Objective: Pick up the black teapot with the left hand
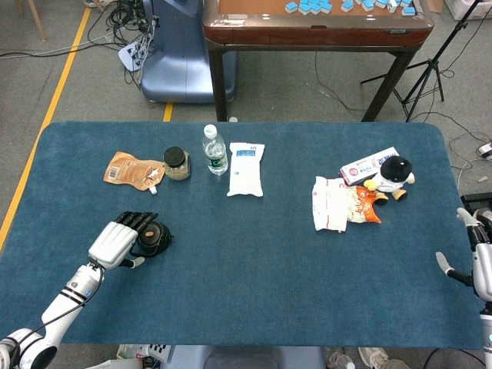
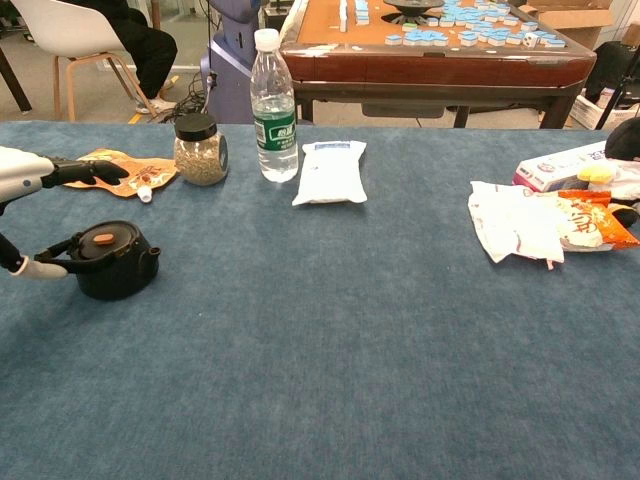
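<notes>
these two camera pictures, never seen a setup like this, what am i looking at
Both pictures come from a two-armed robot's own cameras: the head view looks down on a blue table, the chest view looks across it. Each arm ends in a mechanical hand. The left hand is around a black teapot, thumb by its handle; whether it is lifted I cannot tell. The right hand waits at the table's edge, holding nothing. Also there: an orange pouch, a jar, a water bottle, a white packet, snack bags and a plush toy.

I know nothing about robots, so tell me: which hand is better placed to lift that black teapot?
The left hand. Its fingers already arch over the teapot, thumb at the handle. The right hand sits at the right table edge, to the side of the snack bags.
</notes>
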`<state>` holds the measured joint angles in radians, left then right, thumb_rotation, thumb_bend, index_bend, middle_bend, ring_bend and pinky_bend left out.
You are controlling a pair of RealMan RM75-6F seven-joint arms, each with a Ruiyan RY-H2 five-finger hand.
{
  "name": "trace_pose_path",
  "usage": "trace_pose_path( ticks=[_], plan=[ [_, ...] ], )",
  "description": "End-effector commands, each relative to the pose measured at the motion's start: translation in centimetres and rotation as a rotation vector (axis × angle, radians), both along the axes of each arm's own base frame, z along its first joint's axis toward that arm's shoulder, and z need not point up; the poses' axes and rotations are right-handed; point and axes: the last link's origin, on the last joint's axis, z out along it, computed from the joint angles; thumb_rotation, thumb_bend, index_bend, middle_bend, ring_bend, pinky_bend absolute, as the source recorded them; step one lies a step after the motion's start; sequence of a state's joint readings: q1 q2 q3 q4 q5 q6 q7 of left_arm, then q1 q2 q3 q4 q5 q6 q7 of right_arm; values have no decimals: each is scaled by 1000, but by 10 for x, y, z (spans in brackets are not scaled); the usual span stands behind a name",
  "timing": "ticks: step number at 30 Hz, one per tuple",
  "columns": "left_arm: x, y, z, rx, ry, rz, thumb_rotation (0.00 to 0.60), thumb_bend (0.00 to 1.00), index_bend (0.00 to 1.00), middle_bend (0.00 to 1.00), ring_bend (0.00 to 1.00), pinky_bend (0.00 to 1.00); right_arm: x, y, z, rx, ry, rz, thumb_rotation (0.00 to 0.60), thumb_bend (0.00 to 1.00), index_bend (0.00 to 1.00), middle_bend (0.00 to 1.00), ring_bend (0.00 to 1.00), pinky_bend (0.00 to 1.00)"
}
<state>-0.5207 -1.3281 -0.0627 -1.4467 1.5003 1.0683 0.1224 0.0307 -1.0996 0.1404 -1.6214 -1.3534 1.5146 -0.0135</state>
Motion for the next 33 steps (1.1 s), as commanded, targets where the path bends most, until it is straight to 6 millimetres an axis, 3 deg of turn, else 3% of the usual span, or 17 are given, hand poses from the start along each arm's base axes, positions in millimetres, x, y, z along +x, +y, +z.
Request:
trace_pose_path(
  ticks=[1,9,15,20,26,33],
  plan=[
    [1,8,-1,4,-1,0,600,162,50,103,126,119,0,0,0,-1,-1,-2,600,280,89,220,112,188],
    [-10,17,5,84,51,62,600,162,62,103,133,119,3,-1,2,-2,2,27,600,279,89,220,112,188],
    [-18,0,13,102,70,117,600,163,96,103,136,120,11,-7,8,-5,14,70,600,280,89,221,112,188],
    [-16,-21,16,86,46,101,600,163,191,121,144,119,18,-14,12,-10,20,97,600,279,89,220,112,188],
    [-11,-30,10,64,9,27,600,162,293,210,191,120,23,-18,12,2,22,108,600,280,89,220,112,188],
    [-7,-28,-3,31,23,8,600,162,297,216,192,113,23,-15,13,3,20,99,600,280,89,220,112,188]
  ],
)
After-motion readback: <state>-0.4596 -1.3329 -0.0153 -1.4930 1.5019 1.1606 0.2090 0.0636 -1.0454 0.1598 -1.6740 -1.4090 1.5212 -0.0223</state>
